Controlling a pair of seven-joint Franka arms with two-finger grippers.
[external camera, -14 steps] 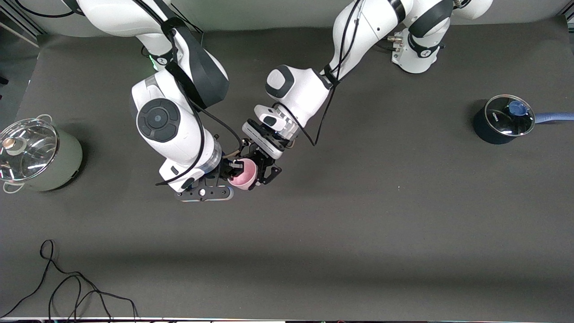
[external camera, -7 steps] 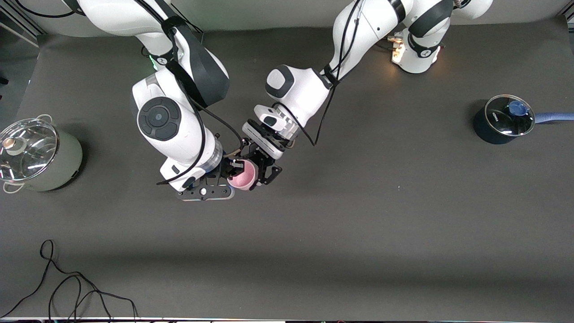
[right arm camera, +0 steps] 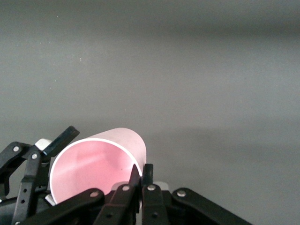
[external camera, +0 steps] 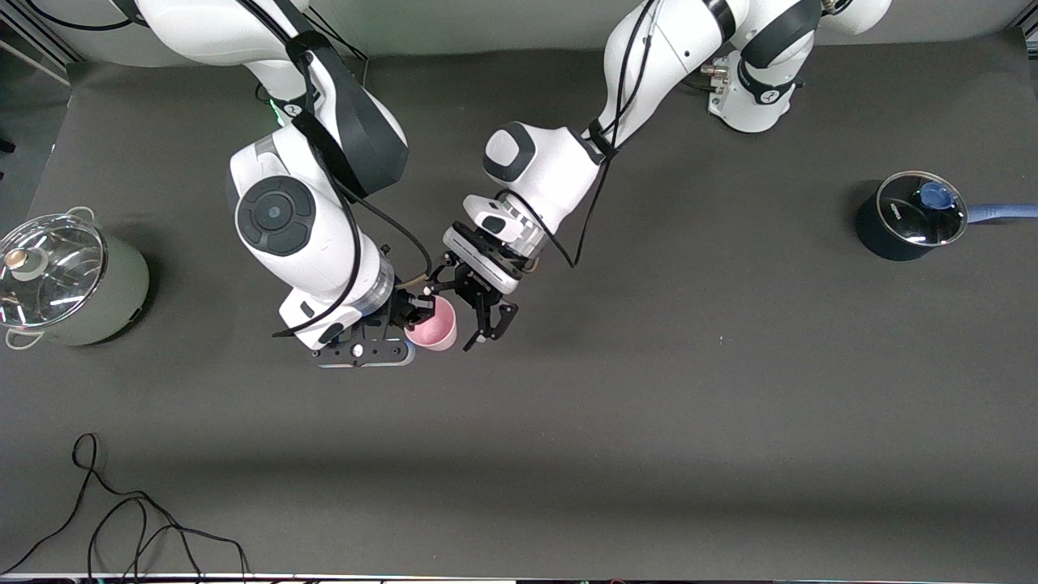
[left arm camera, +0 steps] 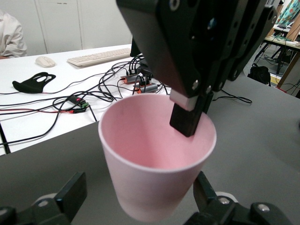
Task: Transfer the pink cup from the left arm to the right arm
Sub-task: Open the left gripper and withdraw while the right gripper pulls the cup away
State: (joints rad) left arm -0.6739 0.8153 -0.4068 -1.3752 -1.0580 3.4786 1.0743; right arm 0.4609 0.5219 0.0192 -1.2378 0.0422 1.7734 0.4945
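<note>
Pink cup point(external camera: 434, 327) held in the air over mid-table, long axis tilted, mouth toward the front camera and upward; right gripper point(external camera: 413, 312) pinching its rim wall — one finger inside; left gripper point(external camera: 480, 318) spread, clear of cup; no legible writing on it

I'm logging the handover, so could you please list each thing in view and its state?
pink cup: up over the table, rim pinched by the right hand
right hand: shut on the cup's rim, one finger inside
left hand: open, beside the cup, not touching it
green pot: glass lid on
dark saucepan: glass lid on
</note>
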